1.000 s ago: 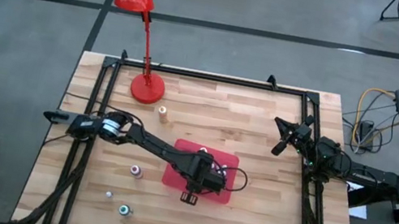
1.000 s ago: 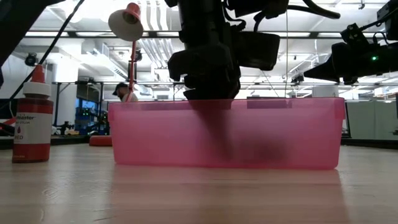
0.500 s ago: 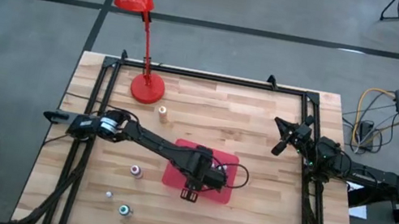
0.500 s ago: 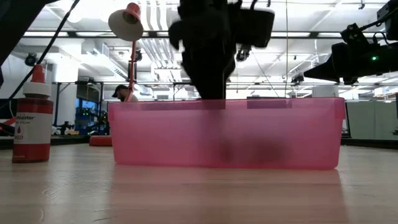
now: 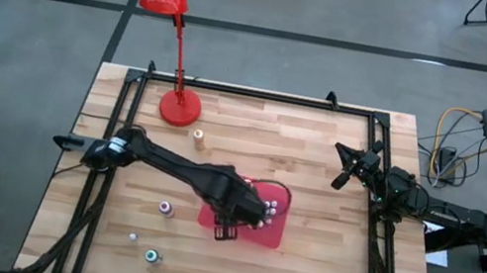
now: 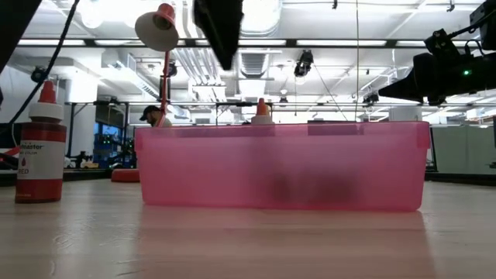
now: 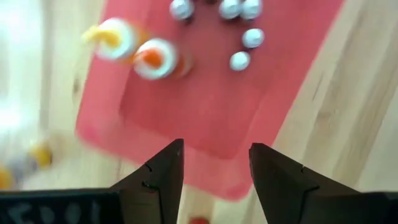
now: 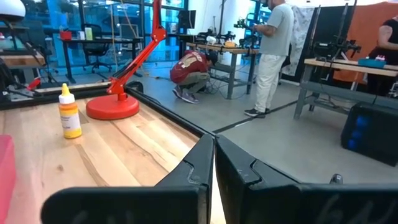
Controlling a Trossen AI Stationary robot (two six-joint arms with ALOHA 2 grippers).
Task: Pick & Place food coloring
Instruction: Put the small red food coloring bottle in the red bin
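Item: red-labelled bottle (image 6: 39, 147), upright on the wooden table (image 5: 320, 160), nearest the low camera and well apart from the bin.

Item: pink bin (image 6: 280, 165), mid-table. Its translucent wall blurred the contents from the low view; one orange tip (image 6: 262, 110) rose above the far rim. Overhead, small white-capped bottles (image 5: 270, 203) sat grouped inside. The left wrist view showed one yellow-topped and one orange-topped bottle (image 7: 155, 57) there as well.

Item: left gripper (image 5: 225, 231), over the bin's near edge, fingers (image 7: 163, 171) parted and holding nothing.

Item: loose bottles on bare wood beside the bin: pink-topped (image 5: 165, 208), white-capped (image 5: 132, 237), green-topped (image 5: 152, 257).

Item: tan bottle (image 5: 198, 136), farther back, just beside the red lamp's base (image 5: 179, 106).

Item: right gripper (image 5: 340, 180), parked at the table's right edge, clenched, empty.

Item: people (image 8: 272, 56) in the room beyond.
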